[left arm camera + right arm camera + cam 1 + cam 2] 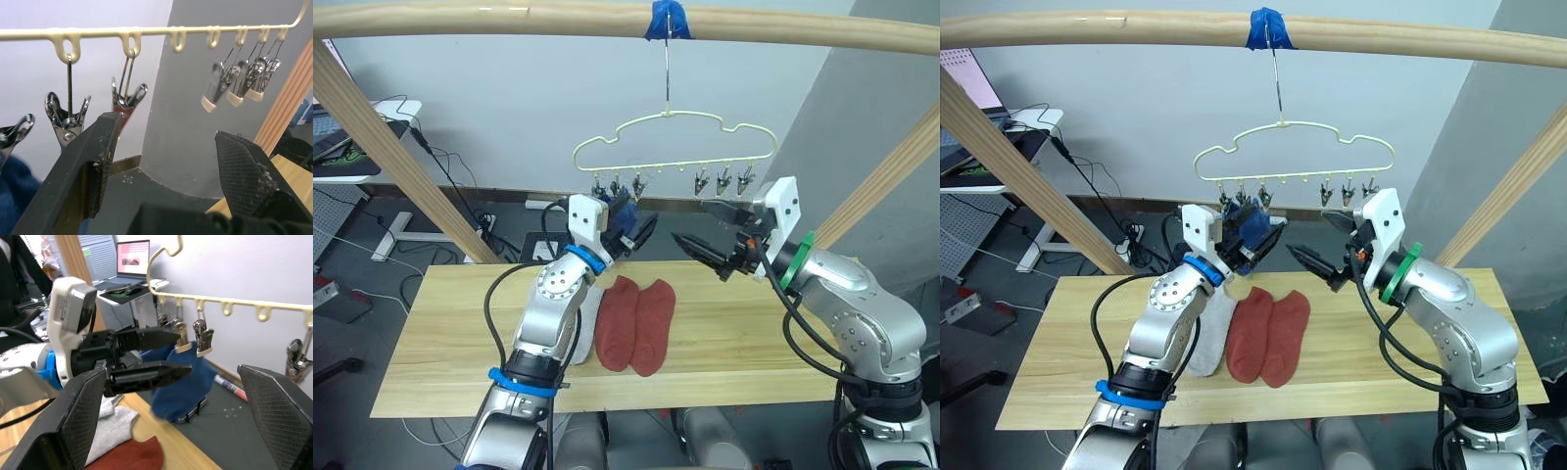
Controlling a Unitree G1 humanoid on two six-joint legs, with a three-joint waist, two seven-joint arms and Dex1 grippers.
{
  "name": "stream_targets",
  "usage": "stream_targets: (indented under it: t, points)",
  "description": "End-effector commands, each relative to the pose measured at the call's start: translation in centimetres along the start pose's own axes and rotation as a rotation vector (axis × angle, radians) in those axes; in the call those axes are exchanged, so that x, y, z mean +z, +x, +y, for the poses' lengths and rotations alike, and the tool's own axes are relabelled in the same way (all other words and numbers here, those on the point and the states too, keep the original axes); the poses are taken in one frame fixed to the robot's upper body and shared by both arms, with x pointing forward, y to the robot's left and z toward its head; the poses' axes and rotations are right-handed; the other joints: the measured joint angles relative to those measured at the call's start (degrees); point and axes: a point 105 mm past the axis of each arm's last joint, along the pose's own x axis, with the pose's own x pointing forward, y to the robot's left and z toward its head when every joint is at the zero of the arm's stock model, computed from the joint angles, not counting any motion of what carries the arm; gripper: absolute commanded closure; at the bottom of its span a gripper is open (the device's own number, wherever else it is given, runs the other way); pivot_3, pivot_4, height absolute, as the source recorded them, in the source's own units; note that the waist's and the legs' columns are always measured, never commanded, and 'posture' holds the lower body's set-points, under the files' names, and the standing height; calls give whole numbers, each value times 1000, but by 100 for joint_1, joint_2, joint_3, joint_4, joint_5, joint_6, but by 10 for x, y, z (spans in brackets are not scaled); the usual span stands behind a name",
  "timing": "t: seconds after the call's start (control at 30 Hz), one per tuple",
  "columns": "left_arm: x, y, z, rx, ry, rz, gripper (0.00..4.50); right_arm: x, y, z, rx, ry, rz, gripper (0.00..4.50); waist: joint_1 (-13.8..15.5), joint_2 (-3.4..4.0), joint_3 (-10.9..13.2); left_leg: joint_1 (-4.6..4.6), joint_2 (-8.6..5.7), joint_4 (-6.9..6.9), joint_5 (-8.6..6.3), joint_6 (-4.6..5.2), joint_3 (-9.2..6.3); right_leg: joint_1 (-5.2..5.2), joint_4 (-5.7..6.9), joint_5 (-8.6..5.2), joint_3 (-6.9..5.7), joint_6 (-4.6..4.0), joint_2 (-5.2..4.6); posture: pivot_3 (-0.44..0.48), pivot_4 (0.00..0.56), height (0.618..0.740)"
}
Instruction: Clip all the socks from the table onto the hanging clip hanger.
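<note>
Your left gripper open-fingered just under the clip hanger; right gripper open too.
Blue sock hangs clipped beside your left fingers. Two rust red socks and two grey socks lie on the table.

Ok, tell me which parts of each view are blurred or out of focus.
Left wrist view: the clips at the right of the clip hanger and the blue sock at the edge are soft. Right wrist view: the blue sock is smeared. Eye views: sharp throughout.
</note>
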Motion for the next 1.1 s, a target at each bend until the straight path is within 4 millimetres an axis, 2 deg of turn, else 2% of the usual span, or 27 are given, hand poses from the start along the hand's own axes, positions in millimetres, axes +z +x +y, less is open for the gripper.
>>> stream_targets:
  t: [0.03,0.23,0.6,1.1]
  points:
    - [11,5,4,19,24,-55,1121,15,-2,2,7,-44,-59,0,-7,0,0,0,0,0,0,0,0,0,0,0,-1,0,0,-198,212,740]
    - [12,10,12,57,-26,-67,1121,21,0,5,19,-49,-91,0,-44,0,0,0,0,0,0,0,-1,1,1,0,0,0,0,-203,215,740]
    - [18,19,15,69,-29,-92,1121,19,0,6,18,-48,-88,0,-134,0,0,0,0,0,0,0,-1,2,1,0,0,1,1,-212,216,740]
    - [23,24,12,62,-31,-117,1121,22,1,5,5,-56,-86,0,-146,0,0,1,0,0,0,0,-1,1,2,0,0,1,2,-218,210,740]
